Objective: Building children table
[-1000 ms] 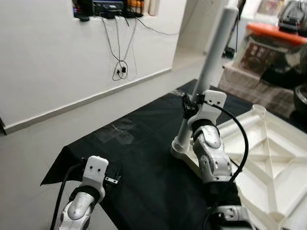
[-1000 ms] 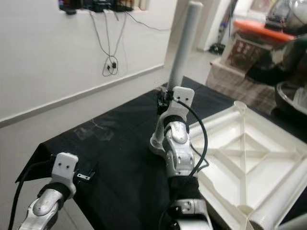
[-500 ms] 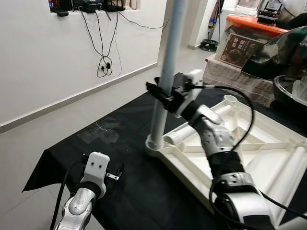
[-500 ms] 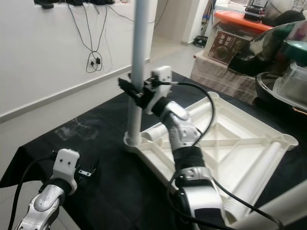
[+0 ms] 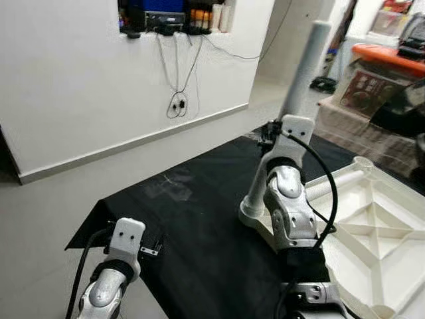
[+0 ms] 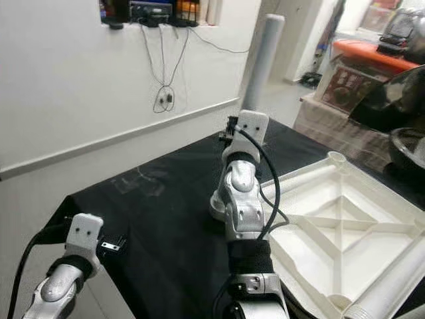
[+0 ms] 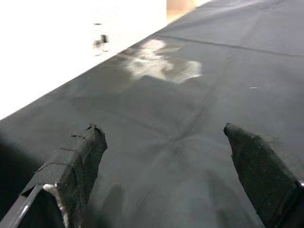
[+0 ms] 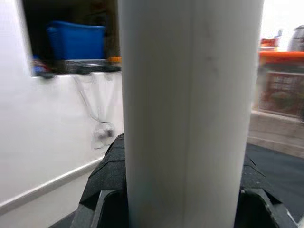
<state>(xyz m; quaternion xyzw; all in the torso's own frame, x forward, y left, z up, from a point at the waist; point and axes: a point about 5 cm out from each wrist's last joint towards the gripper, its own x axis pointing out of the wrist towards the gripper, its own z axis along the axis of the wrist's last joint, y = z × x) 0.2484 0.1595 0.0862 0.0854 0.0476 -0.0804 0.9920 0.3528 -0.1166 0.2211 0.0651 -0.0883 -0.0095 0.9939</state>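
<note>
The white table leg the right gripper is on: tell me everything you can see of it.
The white table leg is a smooth, round, plastic-looking tube with a faint seam along it. It stands nearly upright, leaning a little, its lower end seated in a round corner socket of the upside-down white tabletop on the black mat. The right gripper grasps it about midway, black fingers on either side.

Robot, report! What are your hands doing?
Right end effector clamped on upright white leg at tabletop corner. Left end effector open over black cloth.
</note>
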